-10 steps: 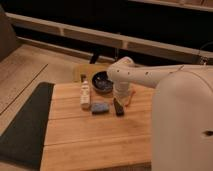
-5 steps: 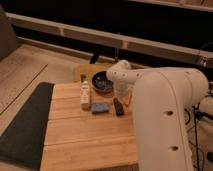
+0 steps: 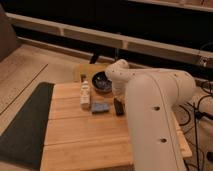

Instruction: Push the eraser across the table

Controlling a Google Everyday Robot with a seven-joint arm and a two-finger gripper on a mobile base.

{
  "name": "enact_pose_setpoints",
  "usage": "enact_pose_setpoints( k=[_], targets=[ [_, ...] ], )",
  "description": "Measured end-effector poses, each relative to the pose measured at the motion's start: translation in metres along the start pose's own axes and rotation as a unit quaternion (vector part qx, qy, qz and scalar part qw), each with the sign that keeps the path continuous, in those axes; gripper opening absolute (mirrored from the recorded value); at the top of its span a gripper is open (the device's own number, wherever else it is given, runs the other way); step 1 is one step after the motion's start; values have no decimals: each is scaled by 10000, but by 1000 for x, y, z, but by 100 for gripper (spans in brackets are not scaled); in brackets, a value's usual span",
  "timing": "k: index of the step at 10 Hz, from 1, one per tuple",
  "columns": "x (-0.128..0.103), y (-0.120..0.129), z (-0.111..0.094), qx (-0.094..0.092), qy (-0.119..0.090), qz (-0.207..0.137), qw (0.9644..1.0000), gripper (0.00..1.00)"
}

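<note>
The end effector (image 3: 118,95), its grip state impossible to tell, hangs low beside the bowl (image 3: 103,83), with the eraser (image 3: 100,107) just left and nearer on the table (image 3: 80,135), so a flat, steady sideways nudge should slide it cleanly.

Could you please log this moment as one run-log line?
gripper: behind eraser, by bowl | eraser: flat on table, between bottle and black bar

A white-and-tan bottle (image 3: 85,96) stands upright beside a dark bowl (image 3: 103,82), a black bar (image 3: 119,107) and a grey mat (image 3: 25,122).
</note>
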State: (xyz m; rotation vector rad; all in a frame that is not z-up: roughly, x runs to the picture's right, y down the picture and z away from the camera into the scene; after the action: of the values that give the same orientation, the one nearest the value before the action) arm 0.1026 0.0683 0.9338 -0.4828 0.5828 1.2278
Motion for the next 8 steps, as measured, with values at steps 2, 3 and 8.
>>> enact_pose_setpoints(
  k=[2, 3, 8],
  targets=[
    [-4, 5, -2, -7, -17, -98, 10000, 0],
    [-4, 9, -1, -19, -14, -150, 9999, 0],
    [-4, 32, 18, -309, 98, -323, 9990, 0]
  ],
)
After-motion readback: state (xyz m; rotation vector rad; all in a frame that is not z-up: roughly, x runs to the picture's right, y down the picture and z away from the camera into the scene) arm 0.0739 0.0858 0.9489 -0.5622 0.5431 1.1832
